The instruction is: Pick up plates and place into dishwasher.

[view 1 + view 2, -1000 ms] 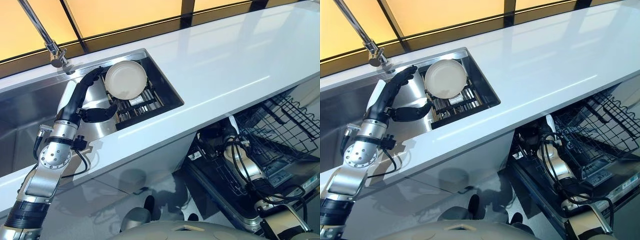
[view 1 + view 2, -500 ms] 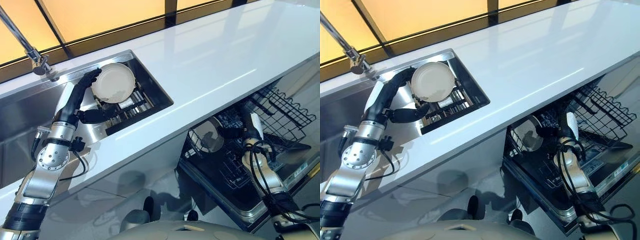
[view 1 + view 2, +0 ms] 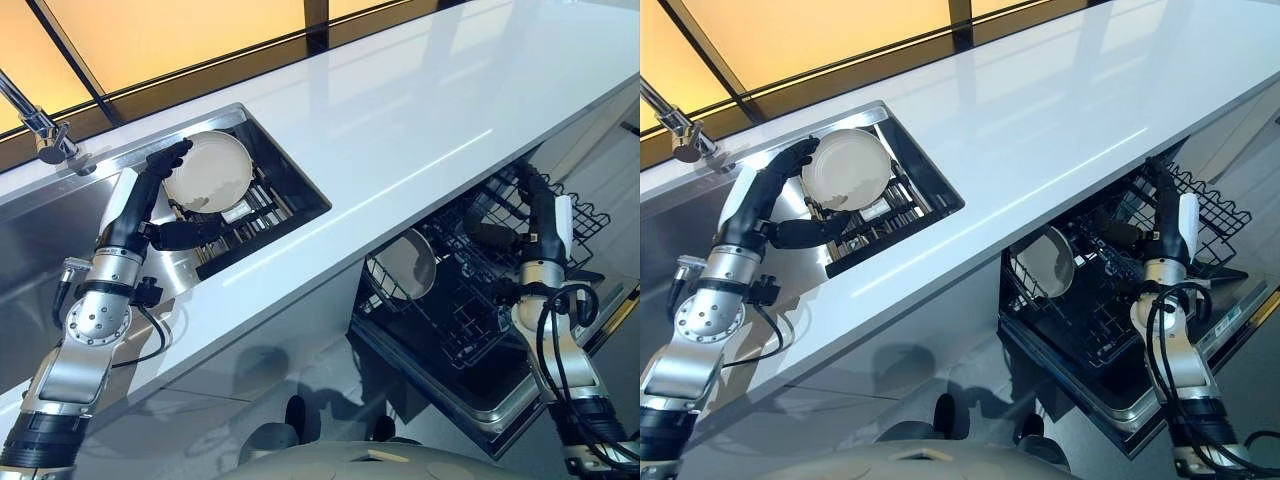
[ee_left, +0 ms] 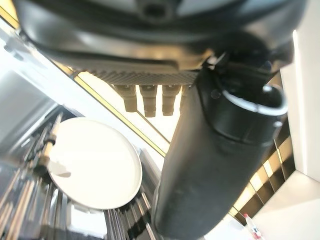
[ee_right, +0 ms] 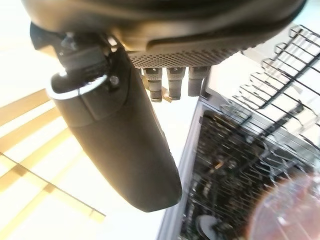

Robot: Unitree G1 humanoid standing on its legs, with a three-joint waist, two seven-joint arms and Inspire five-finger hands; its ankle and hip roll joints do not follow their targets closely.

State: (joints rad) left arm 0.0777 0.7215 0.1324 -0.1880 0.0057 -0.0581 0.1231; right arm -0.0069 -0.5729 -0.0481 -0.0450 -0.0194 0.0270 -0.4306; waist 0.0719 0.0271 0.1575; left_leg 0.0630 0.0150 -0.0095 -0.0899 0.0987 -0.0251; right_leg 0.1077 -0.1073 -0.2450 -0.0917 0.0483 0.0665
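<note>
1. In the sink [image 3: 60, 235], at the rack [image 3: 255, 215] by its counter-side end, a white plate [image 3: 207, 172] lies face up.
2. The left hand [image 3: 150, 205] brackets the plate, fingers at its far rim, thumb on the near side; whether they touch it I cannot tell.
3. Below the counter [image 3: 420, 110], a second plate [image 3: 405, 263] stands in the dishwasher rack [image 3: 460, 300].
4. The right hand [image 3: 535, 215] hangs above that rack with straight fingers, holding nothing.

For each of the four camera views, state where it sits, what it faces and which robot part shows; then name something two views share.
Left eye: head, looking down at sink, left hand by plate.
Right eye: head, same scene; right hand over dishwasher rack.
Left wrist: behind left hand, facing the plate.
Right wrist: behind right hand, facing the rack.
Shared: the plate.
</note>
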